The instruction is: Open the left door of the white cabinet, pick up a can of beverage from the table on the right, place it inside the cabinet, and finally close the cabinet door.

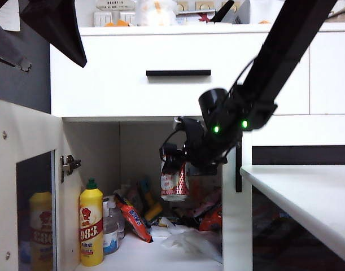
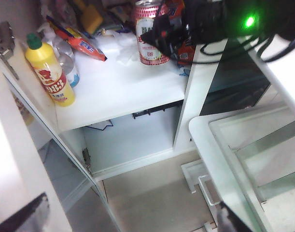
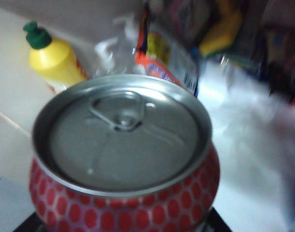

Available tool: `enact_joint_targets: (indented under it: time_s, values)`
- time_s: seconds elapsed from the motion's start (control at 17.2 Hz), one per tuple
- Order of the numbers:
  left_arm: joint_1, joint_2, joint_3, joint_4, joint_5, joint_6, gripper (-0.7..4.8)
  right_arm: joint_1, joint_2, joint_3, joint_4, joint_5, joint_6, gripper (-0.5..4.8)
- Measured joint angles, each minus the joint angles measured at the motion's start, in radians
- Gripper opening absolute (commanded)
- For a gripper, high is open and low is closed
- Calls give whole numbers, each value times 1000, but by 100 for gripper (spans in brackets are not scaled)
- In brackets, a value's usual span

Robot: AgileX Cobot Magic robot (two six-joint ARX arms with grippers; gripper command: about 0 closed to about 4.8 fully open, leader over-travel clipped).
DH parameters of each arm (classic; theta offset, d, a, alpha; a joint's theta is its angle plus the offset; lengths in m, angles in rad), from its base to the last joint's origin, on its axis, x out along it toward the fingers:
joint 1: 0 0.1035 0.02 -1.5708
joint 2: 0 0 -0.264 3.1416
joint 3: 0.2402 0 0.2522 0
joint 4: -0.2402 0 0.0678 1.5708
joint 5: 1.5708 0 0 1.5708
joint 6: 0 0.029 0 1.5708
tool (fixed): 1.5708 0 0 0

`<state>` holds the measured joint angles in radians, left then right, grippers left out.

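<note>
Jaws of the right gripper (image 1: 173,165) are closed around the upper body of the can of beverage (image 1: 175,184), holding it inside the white cabinet (image 1: 178,84), in the open compartment under the wide drawer. Can long axis is vertical, silver lid and pull tab up, base down; in the exterior view the base hangs clear above the cabinet shelf (image 2: 118,92). Right wrist view looks straight down on the lid (image 3: 122,133), red-dotted wall below it. Left gripper shows at the top left of the exterior view; by its reading its jaws stand wide apart, and nothing shows what, if anything, they hold. Left door (image 1: 25,186) is swung open toward the camera at the left of the exterior view. On the shelf beside the can: yellow bottle (image 1: 91,228) with green cap, upright near the hinge side; an orange snack packet (image 1: 135,221) leaning; assorted clutter behind. White desk (image 1: 313,197) sits at right, apart from the can.
</note>
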<state>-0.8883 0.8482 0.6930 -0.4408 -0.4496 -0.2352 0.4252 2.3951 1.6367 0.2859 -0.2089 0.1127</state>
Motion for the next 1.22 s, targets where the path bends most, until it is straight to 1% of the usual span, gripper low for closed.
enact_joint_targets:
  time_s: [0.06,0.17,0.23,0.29,0.41,0.46,0.52,0.58,0.7,0.76,0.81,0.87,1.1,1.22]
  values:
    - [0,0,0,-5,0,-2,479,8,-22,5,-47,-8,31,229]
    - [-1,1,0,-17,0,-22,479,40,-28,5,-33,-16,86,229]
    - [-2,-7,0,-27,2,-28,479,74,1,20,58,-65,68,229]
    - [-3,-26,0,-46,3,-29,479,137,1,21,89,-38,64,229]
    - [-4,-94,0,-90,-13,-30,479,206,-1,28,107,-73,66,229]
    - [0,-129,-2,-125,-38,-18,479,214,4,28,116,-62,67,229]
    - [0,-165,-2,-149,-44,0,479,204,22,28,145,-13,67,229]
    - [1,-195,-2,-170,-45,22,479,169,78,27,209,60,90,229]
    - [1,-193,-2,-188,-44,33,479,161,123,26,244,100,139,229]
    - [1,-195,-7,-190,-42,34,479,169,140,26,278,105,157,229]
    - [1,-197,-21,-191,-43,34,479,177,163,26,348,112,195,229]
    - [1,-197,-35,-201,-42,34,479,180,172,42,360,132,221,229]
    - [1,-198,-52,-209,-41,31,479,175,236,194,387,179,254,229]
    - [1,-207,-52,-208,-41,28,479,178,301,332,314,249,265,229]
